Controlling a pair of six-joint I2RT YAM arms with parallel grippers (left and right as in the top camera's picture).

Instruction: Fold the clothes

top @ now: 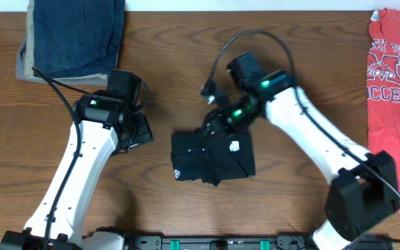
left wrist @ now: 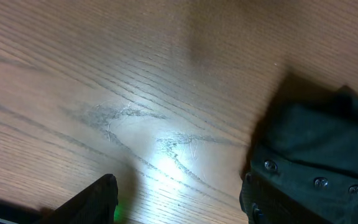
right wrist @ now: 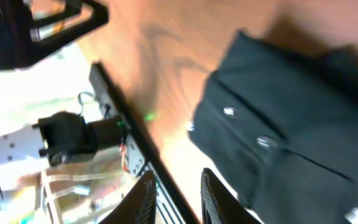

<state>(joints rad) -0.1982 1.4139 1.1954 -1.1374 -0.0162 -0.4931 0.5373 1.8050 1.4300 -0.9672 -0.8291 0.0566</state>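
Three piles of cloth on the wood right now, and I'll start with what can be read. The red T-shirt at the table's 3 o'clock edge carries white print. I can make out "CCER" on the bottom line, but the lines above it are cut off and too small for me. The black shirt lies as a compact bundle near the middle of the table, a touch toward 6 o'clock. It shows a small round white logo at its 8 o'clock corner and a white tag near its 1 o'clock side. Neither is legible. On the right wrist camera I see pale buttons down its front.

The left gripper sits at the shirt's 9 o'clock, just clear of the cloth, spread wide over bare wood and holding nothing. The right gripper is over the shirt's 12 o'clock edge. There is a narrow gap between its fingers, and nothing is pinched in it.

At 10 o'clock sits the blue denim stack with tan fabric under it. The left arm's black cable crosses the corner of that stack. The right arm's cable loop arches up toward 12 o'clock.
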